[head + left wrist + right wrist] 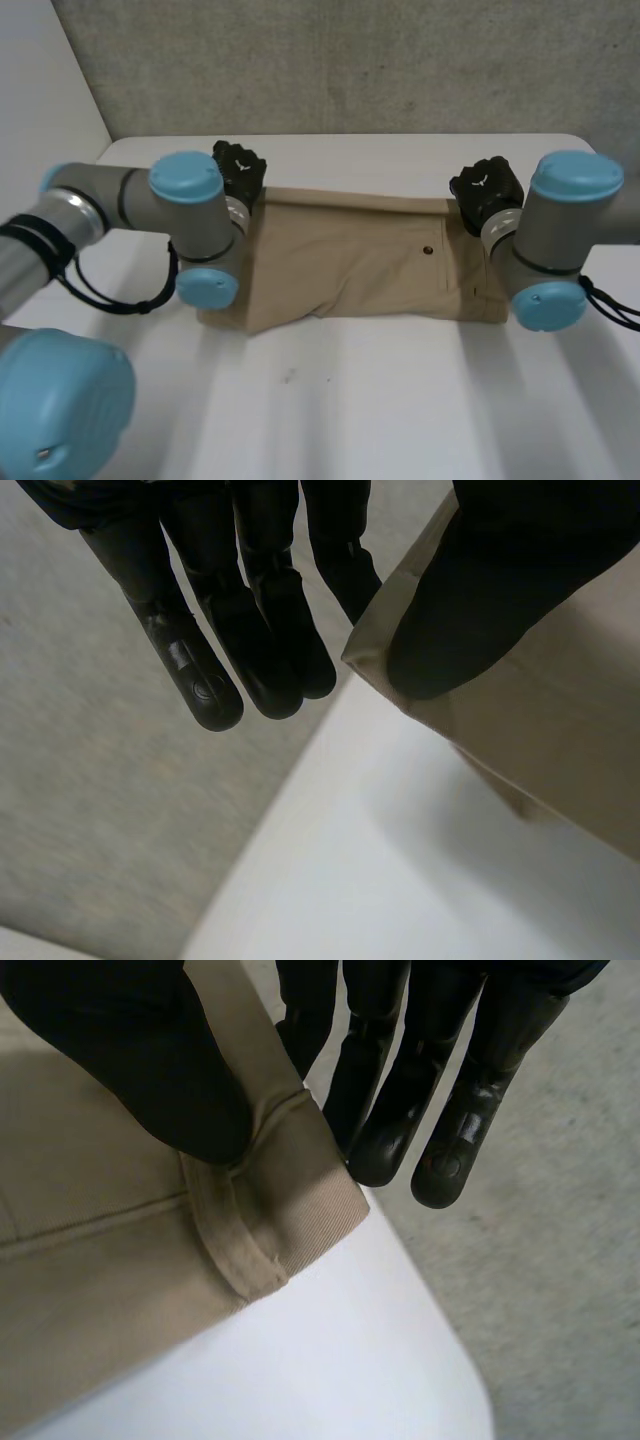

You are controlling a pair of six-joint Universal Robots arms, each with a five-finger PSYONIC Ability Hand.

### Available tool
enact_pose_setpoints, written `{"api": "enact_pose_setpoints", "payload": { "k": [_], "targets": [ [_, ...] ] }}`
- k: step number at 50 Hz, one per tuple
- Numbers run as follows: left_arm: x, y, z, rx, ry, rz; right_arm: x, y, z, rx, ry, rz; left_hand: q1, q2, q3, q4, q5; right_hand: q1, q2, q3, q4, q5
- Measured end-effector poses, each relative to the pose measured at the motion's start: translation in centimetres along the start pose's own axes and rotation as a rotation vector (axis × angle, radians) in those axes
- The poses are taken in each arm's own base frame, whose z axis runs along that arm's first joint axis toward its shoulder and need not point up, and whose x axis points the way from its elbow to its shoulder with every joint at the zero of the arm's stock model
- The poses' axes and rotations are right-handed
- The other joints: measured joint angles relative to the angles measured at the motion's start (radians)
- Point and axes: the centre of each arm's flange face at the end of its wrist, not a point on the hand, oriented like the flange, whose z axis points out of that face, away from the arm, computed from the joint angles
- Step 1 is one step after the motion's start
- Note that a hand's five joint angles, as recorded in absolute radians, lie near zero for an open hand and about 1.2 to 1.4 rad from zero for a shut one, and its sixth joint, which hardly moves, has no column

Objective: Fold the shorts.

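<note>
As set at the far left corner, left hand: clamped on the shorts, thumb on top of the cloth, one finger behind it, other fingers straight past the edge.
Shorts position: held up off the table at the far edge, between the two arms, far edge straight, near edge uneven.
Long axis: left to right across the table, running hand to hand.
Button: on the top layer, toward the right end.
Right hand: clamped on the far right corner, thumb on top of the waistband, fingers behind it.
Direction of cloth from hands: toward the robot, on the near side of both.
Nearer hand: neither; one corner each.
Likely next move: far edge drawn toward the near edge, both hands level.
Count: shorts, one; hands, two; buttons, one.
</note>
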Motion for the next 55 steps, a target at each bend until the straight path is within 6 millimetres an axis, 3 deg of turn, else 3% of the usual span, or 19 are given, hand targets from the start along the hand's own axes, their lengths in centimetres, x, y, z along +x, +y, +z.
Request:
{"api": "enact_pose_setpoints", "payload": {
  "k": [4,5,6,7,9,16,20,24,26,27,32,35,39,43,50,55],
  "targets": [
    [0.9,0.1,2.1,0.107,-0.088,0.030,-1.1,0.8,1.7,0.068,0.054,-0.057,-0.099,-0.160,-0.155,-0.167,-0.113,-0.306,-0.379,-0.381,-0.385,-0.330],
    [1.0,-0.1,2.4,0.138,-0.114,0.030,-1.3,1.0,2.0,0.084,0.064,-0.067,-0.099,-0.160,-0.155,-0.167,-0.113,-0.588,-0.697,-0.673,-0.678,-0.616],
    [1.0,-0.2,2.6,0.157,-0.129,0.029,-1.5,1.1,2.2,0.094,0.072,-0.072,-0.597,-0.617,-0.582,-0.604,-0.541,-0.690,-0.831,-0.829,-0.834,-0.774],
    [1.1,-0.2,2.8,0.173,-0.141,0.027,-1.5,1.1,2.3,0.100,0.076,-0.073,-0.597,-0.617,-0.582,-0.604,-0.541,-0.715,-0.855,-0.855,-0.859,-0.801],
    [1.4,-0.7,2.9,0.224,-0.172,0.016,-1.4,1.0,2.5,0.122,0.093,-0.064,-0.911,-0.925,-0.902,-0.929,-0.862,-0.771,-0.954,-0.969,-0.955,-0.906],
    [1.9,-1.8,1.9,0.282,-0.190,-0.007,0.5,-0.9,1.5,0.164,0.121,0.041,-0.935,-0.996,-0.977,-1.003,-0.933,-0.771,-0.959,-0.975,-0.955,-0.911],
    [0.6,-3.3,-0.1,0.279,-0.175,-0.025,3.5,-3.2,-1.6,0.165,0.106,0.199,-0.935,-0.996,-0.977,-1.003,-0.933,-0.771,-0.959,-0.975,-0.955,-0.911],
    [-1.4,-4.4,-3.1,0.243,-0.131,-0.080,4.8,-3.5,-4.1,0.102,0.055,0.274,-0.935,-0.997,-0.977,-1.003,-0.933,-0.771,-0.959,-0.975,-0.955,-0.911],
    [-2.1,-4.7,-4.4,0.226,-0.111,-0.110,5.0,-3.1,-5.6,0.044,0.012,0.315,-0.935,-0.997,-0.977,-1.003,-0.933,-0.771,-0.959,-0.975,-0.955,-0.911],
    [-3.0,-4.8,-6.2,0.200,-0.083,-0.159,4.9,-2.4,-6.9,-0.018,-0.030,0.352,-0.935,-0.998,-0.977,-1.003,-0.933,-0.771,-0.959,-0.975,-0.955,-0.911],
    [-4.2,-4.3,-10.4,0.128,-0.019,-0.288,3.8,-0.1,-9.2,-0.152,-0.116,0.420,-0.935,-0.998,-0.977,-1.003,-0.933,-0.771,-0.959,-0.975,-0.955,-0.911],
    [-4.4,-2.9,-14.0,0.044,0.034,-0.409,2.5,1.9,-10.4,-0.229,-0.168,0.456,-0.935,-0.998,-0.977,-1.003,-0.933,-0.771,-0.959,-0.975,-0.955,-0.911],
    [-3.9,-0.9,-17.0,-0.043,0.072,-0.500,1.5,3.6,-10.7,-0.241,-0.177,0.472,-0.935,-0.998,-0.977,-1.003,-0.933,-0.771,-0.958,-0.972,-0.955,-0.911],
    [-3.5,0.4,-18.7,-0.092,0.086,-0.535,1.1,4.6,-10.4,-0.216,-0.160,0.471,-0.935,-0.998,-0.977,-1.003,-0.933,-0.653,-0.807,-0.810,-0.818,-0.790],
    [-3.6,0.9,-19.2,-0.102,0.076,-0.542,0.5,6.1,-9.2,-0.181,-0.131,0.459,-0.935,-0.998,-0.977,-1.003,-0.933,-0.544,-0.683,-0.686,-0.690,-0.677],
    [-3.9,0.9,-18.9,-0.099,0.064,-0.539,0.3,6.9,-8.5,-0.188,-0.125,0.459,-0.935,-0.998,-0.977,-1.003,-0.933,-0.339,-0.424,-0.446,-0.452,-0.444]
  ]
}}
